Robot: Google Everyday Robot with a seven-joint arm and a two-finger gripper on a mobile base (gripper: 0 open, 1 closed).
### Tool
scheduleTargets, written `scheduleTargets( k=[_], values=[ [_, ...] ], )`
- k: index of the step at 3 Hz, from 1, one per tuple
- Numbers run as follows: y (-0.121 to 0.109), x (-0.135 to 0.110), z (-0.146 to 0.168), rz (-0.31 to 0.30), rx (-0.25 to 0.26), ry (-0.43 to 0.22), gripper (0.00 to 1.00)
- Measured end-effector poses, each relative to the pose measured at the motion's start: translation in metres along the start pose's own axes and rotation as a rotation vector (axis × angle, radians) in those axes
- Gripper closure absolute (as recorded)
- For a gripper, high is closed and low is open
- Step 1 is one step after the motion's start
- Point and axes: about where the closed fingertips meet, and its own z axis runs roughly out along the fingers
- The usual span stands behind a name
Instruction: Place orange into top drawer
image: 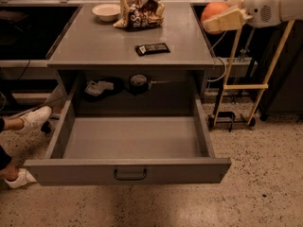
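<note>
The orange (212, 9) is held in my gripper (218, 19), up at the right of the view, just off the right edge of the grey cabinet top (94, 44). The cream fingers (226, 21) are shut on the orange, with the white arm reaching in from the right. The top drawer (128, 170) is pulled fully out below, grey inside with a couple of dark things at the back, with a dark bar handle (129, 175) on its front panel. The gripper is above and to the right of the drawer's back right corner.
On the cabinet top stand a white bowl (106, 11), a crumpled snack bag (140, 12) and a dark snack bar (152, 48). A wooden-framed trolley (241, 86) stands at the right. A person's white shoes (33, 118) are at the left, beside the drawer.
</note>
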Motion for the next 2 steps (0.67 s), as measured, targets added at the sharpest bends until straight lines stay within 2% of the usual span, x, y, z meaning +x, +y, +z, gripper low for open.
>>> scheduleTargets(
  k=[1, 2],
  values=[
    [0.023, -0.019, -0.017, -0.144, 0.116, 0.041, 1.0],
    [0.046, -0.019, -0.006, -0.255, 0.204, 0.093, 1.0]
  ],
)
